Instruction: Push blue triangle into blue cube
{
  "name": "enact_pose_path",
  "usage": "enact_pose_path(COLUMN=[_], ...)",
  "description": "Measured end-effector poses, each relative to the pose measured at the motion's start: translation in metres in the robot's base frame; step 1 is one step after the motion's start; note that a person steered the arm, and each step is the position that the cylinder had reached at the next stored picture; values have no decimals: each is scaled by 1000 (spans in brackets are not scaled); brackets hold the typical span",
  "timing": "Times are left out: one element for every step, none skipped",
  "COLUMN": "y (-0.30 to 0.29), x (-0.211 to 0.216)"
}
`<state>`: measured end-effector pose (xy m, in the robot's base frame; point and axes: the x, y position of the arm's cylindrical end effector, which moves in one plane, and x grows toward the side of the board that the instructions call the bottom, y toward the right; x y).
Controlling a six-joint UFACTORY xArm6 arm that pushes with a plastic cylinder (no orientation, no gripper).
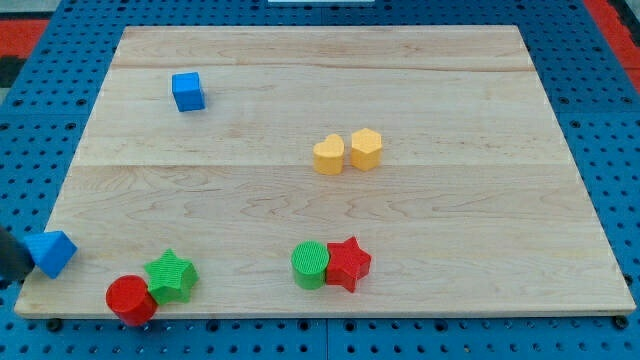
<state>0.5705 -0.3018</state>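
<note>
The blue triangle (50, 252) lies at the board's left edge near the view's bottom left corner. The blue cube (187, 90) sits far from it, towards the view's top left. A dark shape at the view's left edge is my rod; my tip (20, 268) is right against the triangle's left side. Most of the rod is cut off by the frame.
A red cylinder (131, 299) and a green star (171, 276) touch at the view's bottom left. A green cylinder (311, 265) and a red star (348, 263) touch at bottom centre. Two yellow blocks (328, 155) (366, 149) stand side by side mid-board. The wooden board (450, 80) lies on blue pegboard.
</note>
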Motion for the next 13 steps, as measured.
enact_pose_path(y=[23,37,45,57,65,56,55,51,68,86,94,112,123], x=[-10,-10,-7,-6,-13,-37,-59,-47,-21,-25,-42,-53,-69])
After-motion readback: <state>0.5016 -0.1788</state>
